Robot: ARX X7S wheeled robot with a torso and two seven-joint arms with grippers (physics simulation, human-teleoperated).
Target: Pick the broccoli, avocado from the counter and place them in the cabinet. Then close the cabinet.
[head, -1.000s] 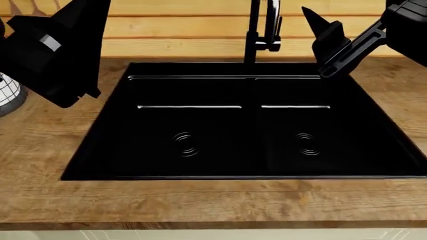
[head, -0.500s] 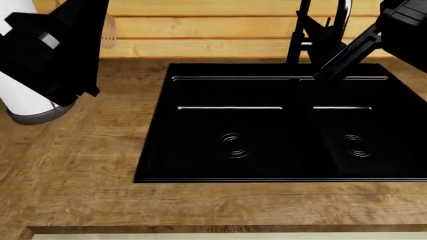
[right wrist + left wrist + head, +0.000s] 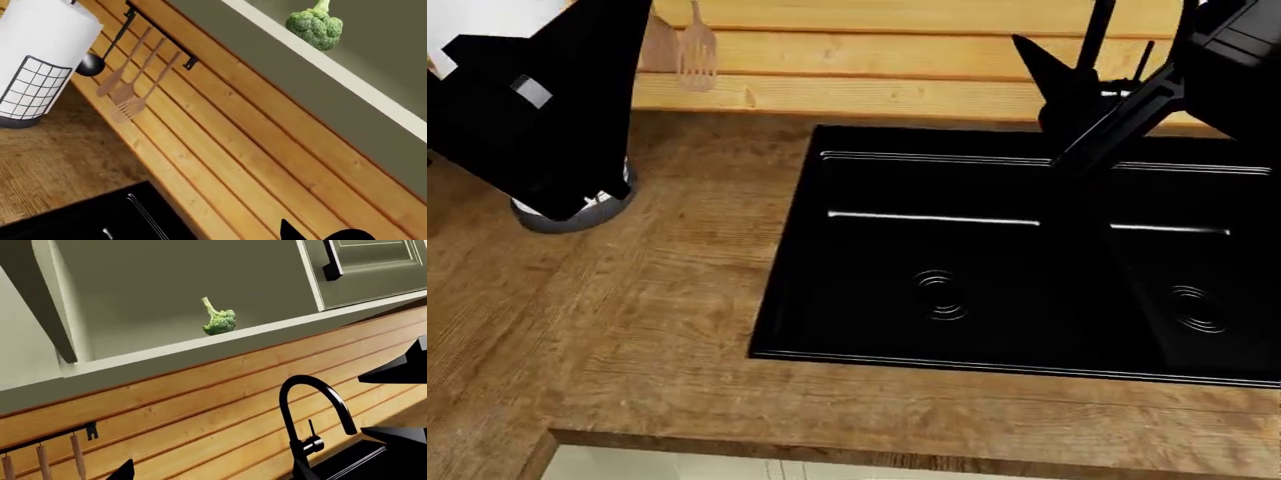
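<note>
Head view: brown wood-grain counter (image 3: 654, 300) fills the lower frame, with the black double-basin sink (image 3: 1028, 270) at right of centre, two round drains visible. A black faucet (image 3: 1094, 40) rises at the upper right against the pale plank wall (image 3: 868, 50). At the upper left, a dark arm block covers most of a white paper-towel roll on a grey base (image 3: 567, 215). A wooden spatula (image 3: 698, 40) hangs on the wall near the top edge. The right gripper (image 3: 1054, 75) shows as one black pointed finger at upper right; its partner is out of sight, so I cannot tell whether the fingers are spread or pressed together. The left gripper's fingers are not separable here either.

Left wrist view: the broccoli (image 3: 217, 320) sits crown-down, stalk up, on the floor of the open cabinet (image 3: 187, 347), upper centre of frame, near the front lip. A cabinet door (image 3: 373, 265) with a dark handle is at upper right. Black fingertips (image 3: 400, 370) show at the right edge, with a gap between two of them; nothing is held.

Right wrist view: same broccoli at upper right, on the cabinet's pale ledge. Utensils hang from a black rail (image 3: 160, 35) at upper left, beside the towel roll in a wire-grid holder (image 3: 33, 90).

Avocado: not seen in any view. No writing, labels or brands legible anywhere.
</note>
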